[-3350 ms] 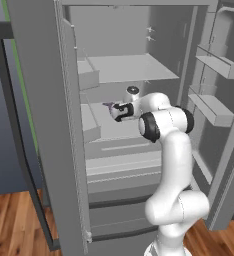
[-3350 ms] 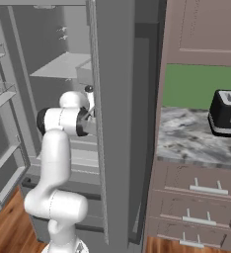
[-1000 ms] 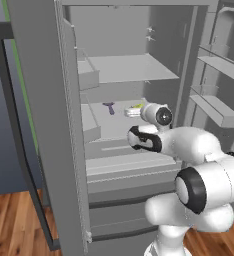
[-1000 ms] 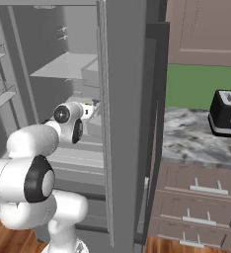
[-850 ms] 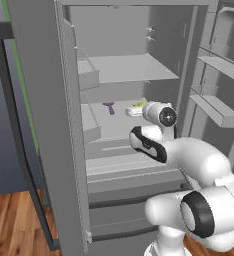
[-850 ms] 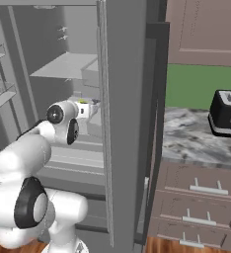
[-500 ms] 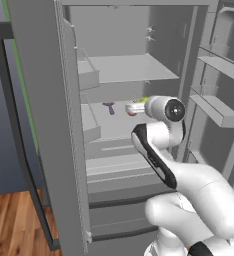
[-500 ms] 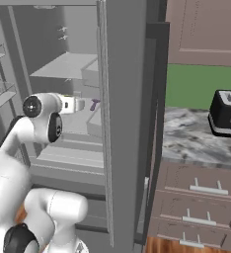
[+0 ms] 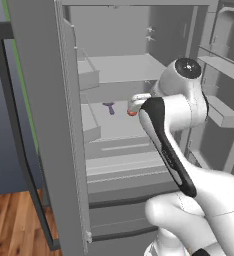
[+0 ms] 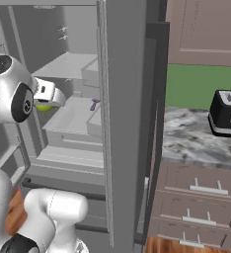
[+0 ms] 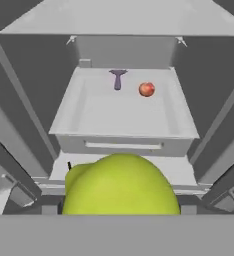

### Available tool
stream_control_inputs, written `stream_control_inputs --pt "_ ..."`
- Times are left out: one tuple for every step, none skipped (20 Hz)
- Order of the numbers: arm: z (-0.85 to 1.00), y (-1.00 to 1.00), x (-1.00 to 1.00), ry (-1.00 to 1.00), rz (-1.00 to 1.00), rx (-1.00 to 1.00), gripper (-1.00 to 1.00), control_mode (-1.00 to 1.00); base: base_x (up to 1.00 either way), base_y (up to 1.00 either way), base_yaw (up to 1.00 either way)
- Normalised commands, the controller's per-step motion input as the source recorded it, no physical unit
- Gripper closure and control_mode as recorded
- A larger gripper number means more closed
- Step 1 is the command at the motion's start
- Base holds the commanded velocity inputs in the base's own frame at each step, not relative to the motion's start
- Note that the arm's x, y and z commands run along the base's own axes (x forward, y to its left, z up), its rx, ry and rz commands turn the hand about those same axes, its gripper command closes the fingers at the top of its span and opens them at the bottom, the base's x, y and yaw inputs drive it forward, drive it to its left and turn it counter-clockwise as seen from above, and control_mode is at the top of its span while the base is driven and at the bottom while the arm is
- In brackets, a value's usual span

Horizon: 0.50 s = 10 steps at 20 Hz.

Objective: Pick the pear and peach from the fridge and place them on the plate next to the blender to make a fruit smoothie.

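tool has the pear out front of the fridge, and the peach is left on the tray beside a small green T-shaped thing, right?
Not quite: the T-shaped object is purple, not green. The hand view shows it on the tray in the fridge beside the peach, with the pear close up at the tool; its fingertips are hidden there, so the grip itself can't be confirmed.

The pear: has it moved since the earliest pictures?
Yes. The pear, held at the hand, has come out toward the camera, away from the peach on the fridge shelf.

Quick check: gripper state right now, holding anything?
Gripper: closed on the pear, drawn back from the fridge shelf.
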Motion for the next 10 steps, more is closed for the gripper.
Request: stream_control_inputs --pt "-0.81 0.00 -1.00 0.30 0.06 0.00 1.00 -1.00 0.00 0.00 0.00" --pt "-1.00 0.00 -1.00 0.26 0.05 0.00 1.00 -1.00 0.00 0.00 0.00" --pt "-1.00 0.00 -1.00 0.25 0.05 0.00 1.00 -1.00 0.00 0.00 0.00" --pt "-1.00 0.00 -1.00 0.19 0.05 0.00 1.00 -1.00 0.00 0.00 0.00" --pt "-1.00 0.01 -1.00 0.01 0.03 0.01 1.00 -1.00 0.00 0.00 0.00" --pt "-0.79 0.04 -0.66 -0.05 0.00 0.09 1.00 -1.00 0.00 0.00 0.00" --pt "-0.42 0.00 -0.29 -0.20 0.00 0.11 1.00 -1.00 0.00 0.00 0.00" --pt "-0.17 0.00 0.00 -0.27 0.00 0.02 1.00 -1.00 0.00 0.00 0.00" --pt "0.00 0.00 0.00 -0.22 -0.01 0.00 1.00 -1.00 0.00 0.00 0.00" --pt "0.00 0.00 0.00 0.00 0.00 0.00 1.00 -1.00 0.00 0.00 0.00"
